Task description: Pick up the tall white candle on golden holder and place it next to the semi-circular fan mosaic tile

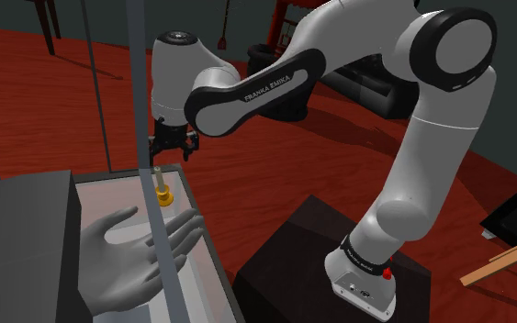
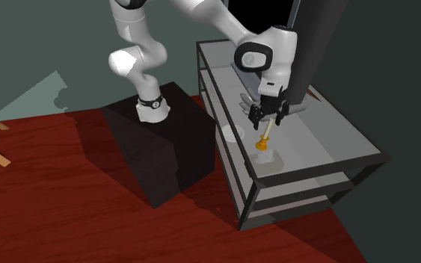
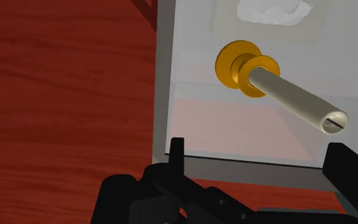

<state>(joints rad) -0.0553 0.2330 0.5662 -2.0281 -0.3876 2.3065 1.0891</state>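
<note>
End effector [image 1: 174, 149] of the white Franka arm [image 1: 403, 156] hangs just above the tip of a tall pale candle [image 1: 160, 179]. Its two black fingers [image 3: 176, 156] stand apart and grip nothing. From left to right in the shoulder view, a grey sculpted hand [image 1: 132, 246] lies palm up on the glass tabletop [image 1: 109, 194]. The candle stands upright just behind its fingers, seated in a golden holder [image 1: 163, 197] near the tabletop's far right edge. Farther right, the black stand [image 1: 302, 248] sits on the red wooden floor [image 1: 63, 101], well apart from the candle, and a pale wooden slat [image 1: 509, 261] lies at the far right.

Seen from the second exterior view, the end effector [image 2: 267, 115] is directly over the candle [image 2: 265, 133] and its holder [image 2: 261, 144], near the tabletop's [image 2: 336, 146] left rim. In the wrist view the candle [image 3: 292, 98] rises from the round holder [image 3: 238, 63] toward the end effector [image 3: 259, 147], between the fingers' lines but touched by neither.
</note>
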